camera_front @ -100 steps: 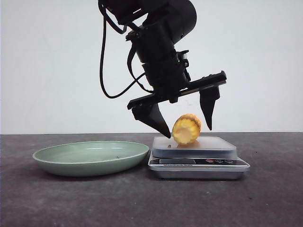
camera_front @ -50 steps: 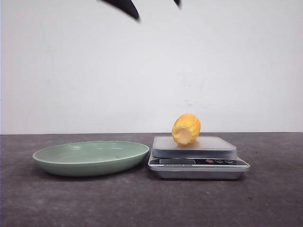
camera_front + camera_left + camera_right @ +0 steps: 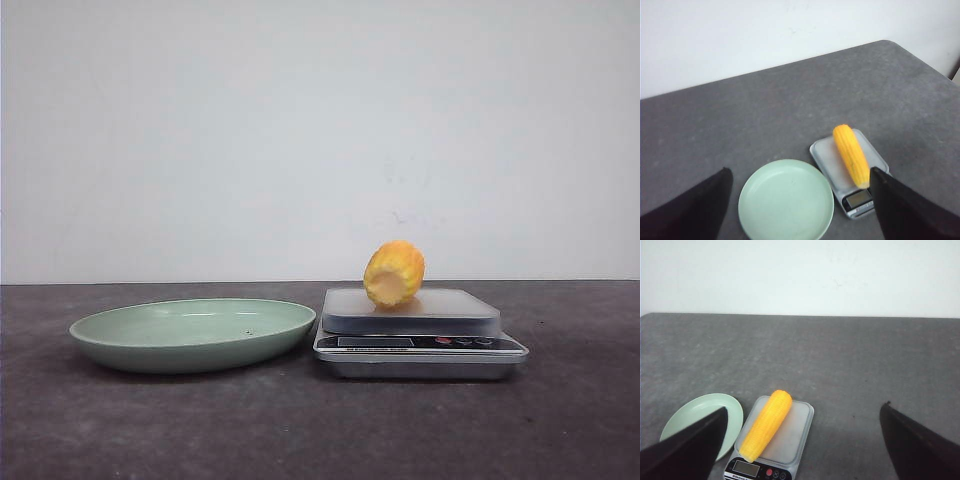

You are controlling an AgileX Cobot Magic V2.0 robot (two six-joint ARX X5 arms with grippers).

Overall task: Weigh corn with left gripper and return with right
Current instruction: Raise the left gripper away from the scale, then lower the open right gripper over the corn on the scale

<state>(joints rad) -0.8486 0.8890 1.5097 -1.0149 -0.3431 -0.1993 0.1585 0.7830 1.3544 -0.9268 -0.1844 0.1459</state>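
The corn (image 3: 394, 273) is a yellow-orange cob lying on the platform of a small silver kitchen scale (image 3: 420, 345), its paler cut end towards the front camera. Neither gripper shows in the front view. In the left wrist view the corn (image 3: 851, 155) and the scale (image 3: 826, 152) lie far below my left gripper (image 3: 800, 171), which is open and holds nothing. From the right wrist view, my right gripper (image 3: 804, 406) is also open, empty and high above the corn (image 3: 766, 424) and the scale (image 3: 792, 432).
A pale green shallow dish (image 3: 190, 335) with nothing in it sits on the dark grey table just left of the scale, also seen as the dish (image 3: 785, 200) and the dish (image 3: 695, 412). A white wall stands behind the table.
The left arm, whose open fingers stood around the corn on the scale a second ago, has risen out of the front view. The corn stays on the scale.
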